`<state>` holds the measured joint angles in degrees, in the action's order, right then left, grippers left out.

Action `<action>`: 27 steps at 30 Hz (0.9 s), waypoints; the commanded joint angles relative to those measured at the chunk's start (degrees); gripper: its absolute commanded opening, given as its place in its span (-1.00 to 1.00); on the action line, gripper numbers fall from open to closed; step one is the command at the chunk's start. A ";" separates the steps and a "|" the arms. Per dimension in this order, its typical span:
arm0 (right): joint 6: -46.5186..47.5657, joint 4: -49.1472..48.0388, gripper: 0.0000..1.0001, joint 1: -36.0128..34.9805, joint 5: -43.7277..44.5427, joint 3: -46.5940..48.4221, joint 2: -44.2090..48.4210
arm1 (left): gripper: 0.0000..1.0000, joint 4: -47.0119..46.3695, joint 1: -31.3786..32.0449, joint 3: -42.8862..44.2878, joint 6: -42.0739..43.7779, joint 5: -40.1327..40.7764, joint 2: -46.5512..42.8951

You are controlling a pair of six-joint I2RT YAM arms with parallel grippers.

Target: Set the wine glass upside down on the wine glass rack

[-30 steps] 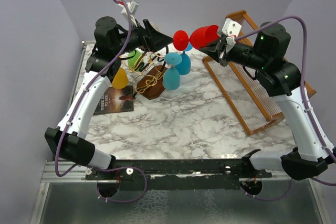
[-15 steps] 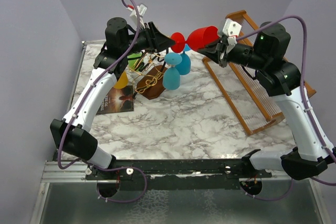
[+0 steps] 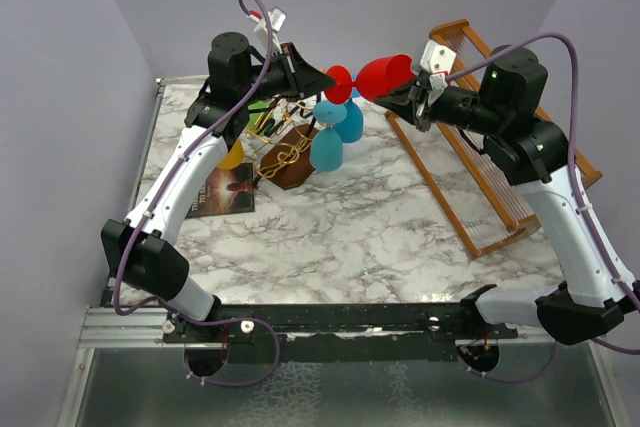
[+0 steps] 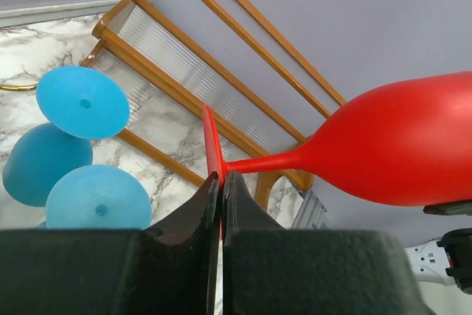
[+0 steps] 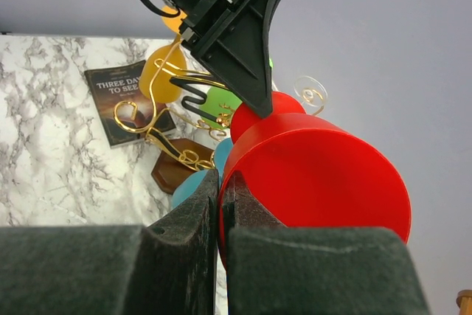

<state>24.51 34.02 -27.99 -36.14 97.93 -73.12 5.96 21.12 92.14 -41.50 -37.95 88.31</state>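
Note:
A red wine glass hangs on its side in the air above the back of the table. My left gripper is shut on the edge of its round foot, and the stem runs right to the bowl. At the other end my right gripper is shut on the bowl's rim. The wine glass rack, gold wire scrolls on a dark wooden base, stands below and left of the glass. Blue, green and yellow glasses hang on it.
A large orange-brown slatted wooden rack lies along the right side of the marble table. A dark book rests flat left of the wire rack. The left arm reaches over the rack from the left.
My left gripper moved right to the red glass's foot and closed on it. The right gripper kept its hold on the rim.

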 commanded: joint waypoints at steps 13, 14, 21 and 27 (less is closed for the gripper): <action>5.89 -1.49 0.85 0.21 7.90 -6.02 7.67 | -1.00 1.61 -1.75 2.32 11.63 2.26 -3.00; 6.57 -1.19 0.88 0.21 8.67 -6.45 8.31 | -1.00 2.59 -2.04 2.91 12.94 2.93 -3.24; 12.10 1.12 0.95 0.22 13.20 -10.40 13.57 | -1.00 15.31 -3.24 11.64 33.77 8.43 -3.99; 13.68 1.15 0.96 0.21 14.14 -15.91 16.65 | -1.00 30.41 -0.30 19.53 57.15 13.51 -4.18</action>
<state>36.03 34.28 -28.01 -24.67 86.02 -58.19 24.14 18.24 106.54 -4.62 -29.93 86.76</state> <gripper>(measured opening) 0.980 0.020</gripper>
